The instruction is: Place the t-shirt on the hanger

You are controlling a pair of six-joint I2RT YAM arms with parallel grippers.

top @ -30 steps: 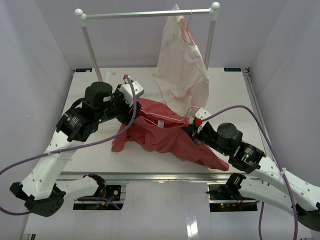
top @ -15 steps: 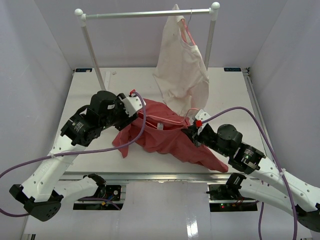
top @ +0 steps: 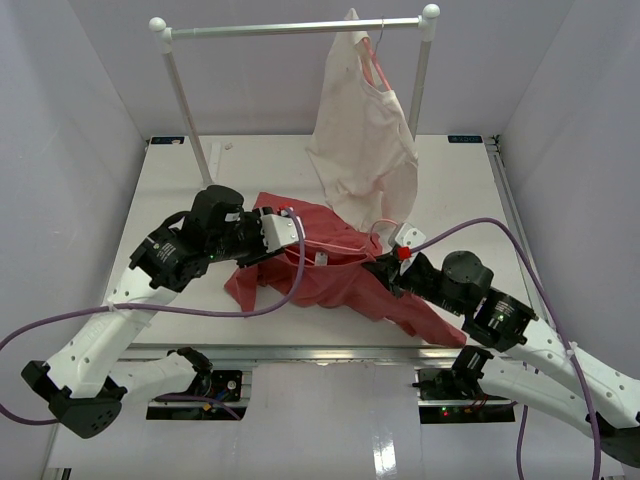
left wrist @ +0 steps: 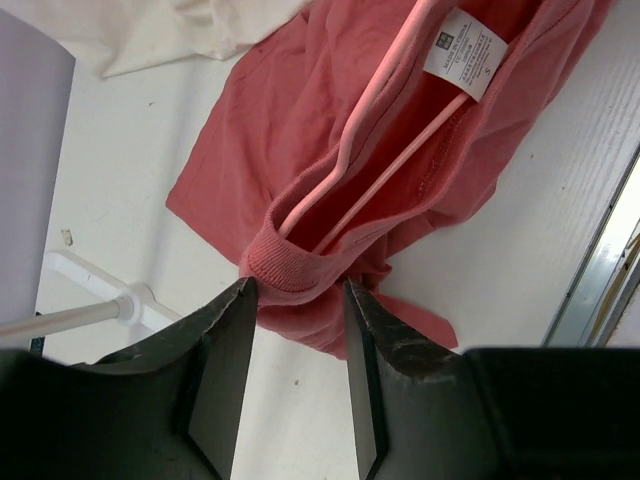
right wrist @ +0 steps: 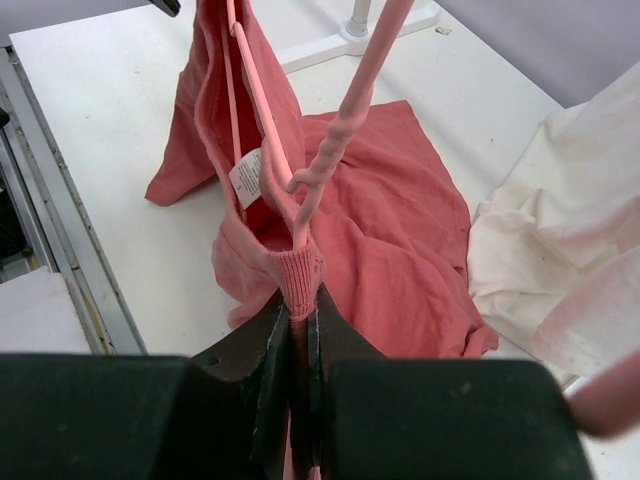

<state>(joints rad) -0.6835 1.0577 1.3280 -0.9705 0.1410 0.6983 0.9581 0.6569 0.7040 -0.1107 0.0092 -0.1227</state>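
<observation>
- The soft, faded-red short-sleeved t-shirt lies crumpled on the white desk, between the two arms and near the front edge.
- The thin pink wire hanger sits partly inside the t-shirt's neck opening. One wire runs along under the collar beside the white neck label, and the twisted stem and hook rise out of the collar.
- The right end effector is pressed together on the ribbed collar, just where the hanger's stem enters the cloth, and lifts that part off the desk.
- The left end effector stands with its jaws apart at the other end of the collar. The ribbed edge lies just off the fingertips, in line with the gap, with nothing pinched.
- A cream cloth garment hangs from the white rail rack at the back, and its lower hem reaches the t-shirt's far edge.
</observation>
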